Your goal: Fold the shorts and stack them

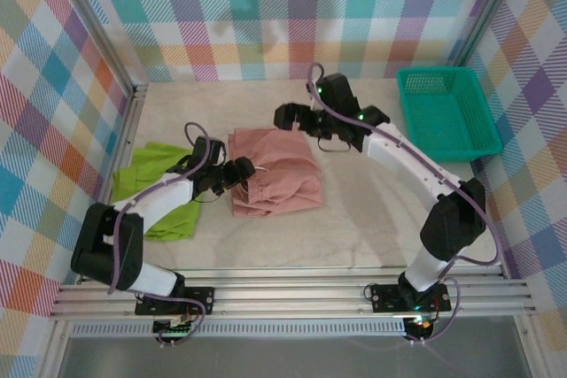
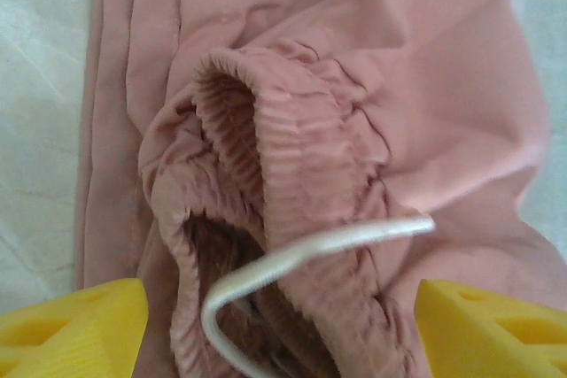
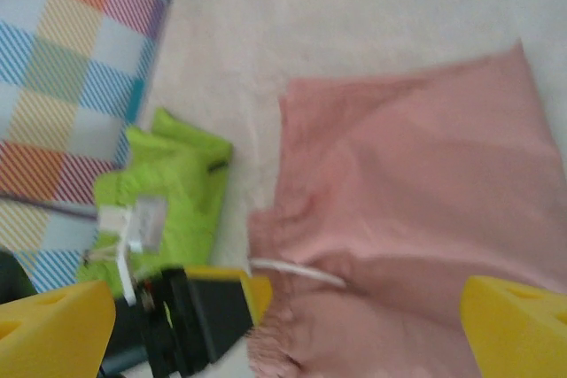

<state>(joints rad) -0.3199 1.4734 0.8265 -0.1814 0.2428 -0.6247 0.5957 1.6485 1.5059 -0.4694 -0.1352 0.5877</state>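
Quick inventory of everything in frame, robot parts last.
pink shorts: 1, dusty salmon pink, folded, mid-table
drawstring: 1, white, at the pink waistband
green shorts: 1, lime green, left side, partly under left arm
basket: 1, teal mesh, far right corner
table: 1, off-white, under everything
walls: multicolour plaid, around the table
left end effector: 1, yellow-tipped, open, at pink waistband
right end effector: 1, yellow-tipped, open, by pink shorts' far edge

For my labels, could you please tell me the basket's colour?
The basket is teal; top external view.
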